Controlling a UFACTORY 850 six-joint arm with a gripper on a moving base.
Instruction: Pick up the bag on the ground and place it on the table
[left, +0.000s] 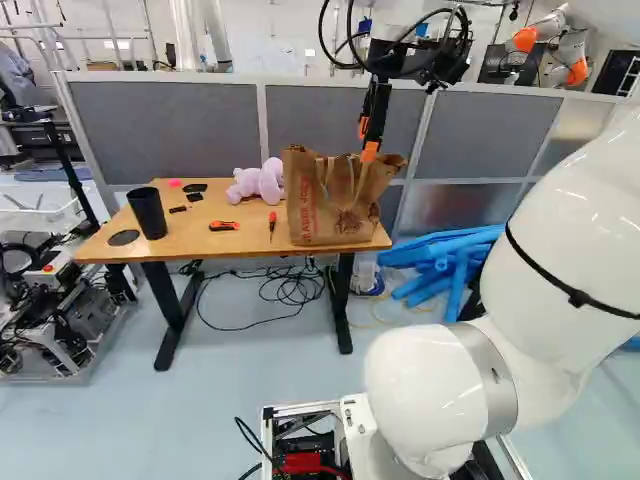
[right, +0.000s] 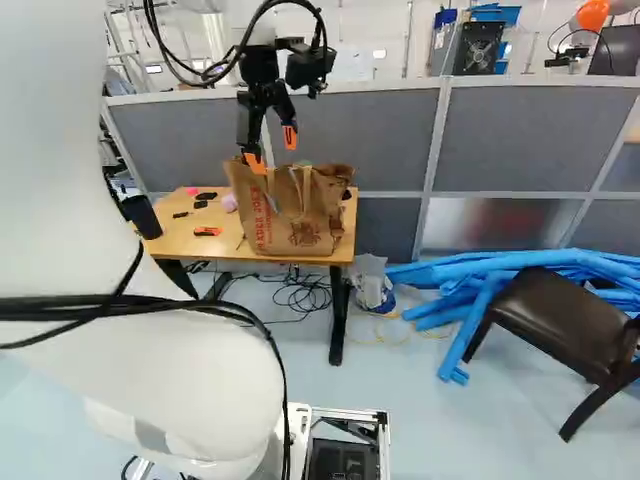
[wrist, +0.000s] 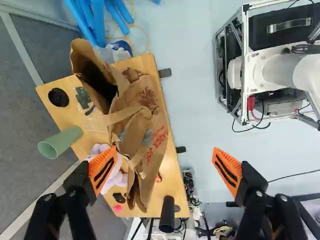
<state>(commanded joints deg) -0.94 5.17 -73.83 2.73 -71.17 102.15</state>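
Our tool (wrist: 165, 152) hangs with its fingers wide apart above the bag (left: 335, 215), which stands upright on the desk (left: 195, 246). One fingertip seems close to the paper handles (wrist: 122, 114); if we swing sideways before lifting, it could snag them and tip the bag.
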